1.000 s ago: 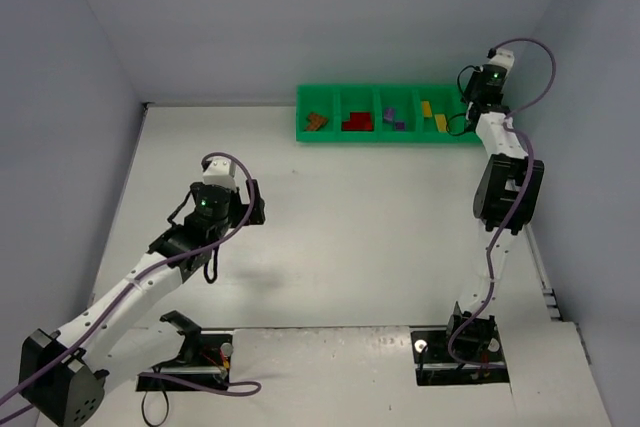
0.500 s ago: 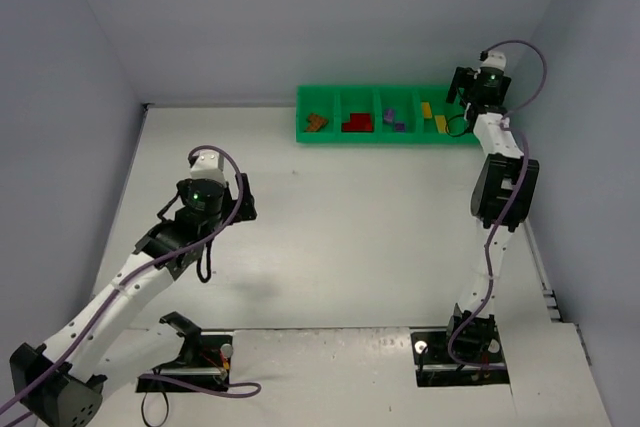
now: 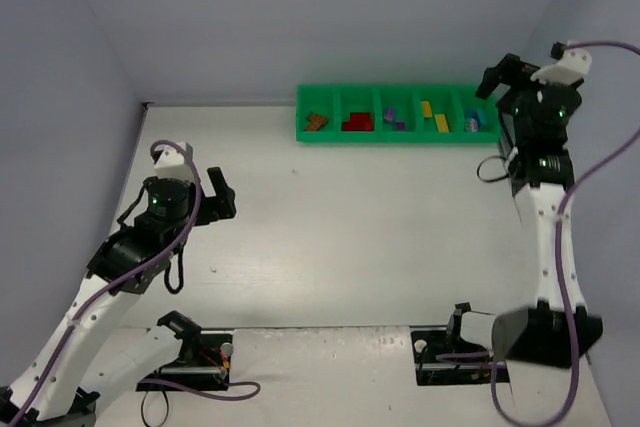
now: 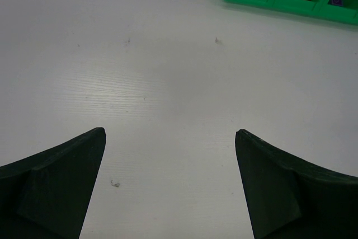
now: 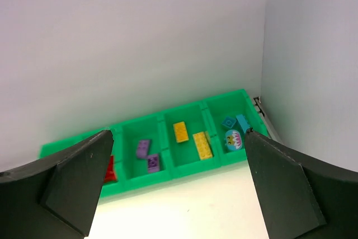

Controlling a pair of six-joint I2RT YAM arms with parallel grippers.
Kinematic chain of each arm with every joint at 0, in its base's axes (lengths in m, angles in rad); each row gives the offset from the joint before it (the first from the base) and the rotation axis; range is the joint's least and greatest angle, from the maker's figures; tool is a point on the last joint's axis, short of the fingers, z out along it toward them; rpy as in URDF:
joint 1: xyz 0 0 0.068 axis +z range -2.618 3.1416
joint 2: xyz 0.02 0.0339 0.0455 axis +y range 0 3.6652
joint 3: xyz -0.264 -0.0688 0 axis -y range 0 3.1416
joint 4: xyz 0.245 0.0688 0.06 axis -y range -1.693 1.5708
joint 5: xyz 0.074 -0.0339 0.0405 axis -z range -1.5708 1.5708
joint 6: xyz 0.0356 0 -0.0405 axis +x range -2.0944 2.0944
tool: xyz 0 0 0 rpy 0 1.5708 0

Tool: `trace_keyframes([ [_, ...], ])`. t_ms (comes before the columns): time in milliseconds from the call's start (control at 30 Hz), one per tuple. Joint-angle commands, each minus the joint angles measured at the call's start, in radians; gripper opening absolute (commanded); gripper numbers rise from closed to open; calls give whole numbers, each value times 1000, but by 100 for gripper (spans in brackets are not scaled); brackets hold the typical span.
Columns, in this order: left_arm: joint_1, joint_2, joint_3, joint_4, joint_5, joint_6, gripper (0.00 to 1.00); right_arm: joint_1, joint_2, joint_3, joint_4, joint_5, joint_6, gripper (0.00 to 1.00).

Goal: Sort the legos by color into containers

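Legos [image 5: 202,145]: those in view lie colour-sorted in the green containers [image 3: 400,139], a row along the surface's [image 3: 350,227] far edge, toward its right corner. Right jaws nearer, at the row's right end, spread and empty. Left jaws likewise, well apart.

No legible txt, labels or nos. anywhere.

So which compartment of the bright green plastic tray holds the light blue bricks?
The end compartment on the row's far right; its neighbour holds yellow plastic bricks instead.
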Motion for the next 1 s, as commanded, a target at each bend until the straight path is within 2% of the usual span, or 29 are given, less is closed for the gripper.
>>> trace_keyframes([
  [0, 7, -34, 72, -53, -24, 3, 92, 24, -203, -169, -10, -18, 62, 100],
  [100, 7, -51, 108, -76, -35, 30, 92, 67, -411, -260, -125, 25, 77, 100],
  [300, 8, -72, 126, -82, -69, 58, 92, 136, -628, -375, -278, 41, 50, 100],
  [467, 8, -78, 143, -118, -89, 35, 92, 197, -720, -406, -357, 107, 24, 100],
  [967, 8, -80, 158, -191, -66, 9, 92, 262, -848, -392, -463, 27, 37, 100],
])
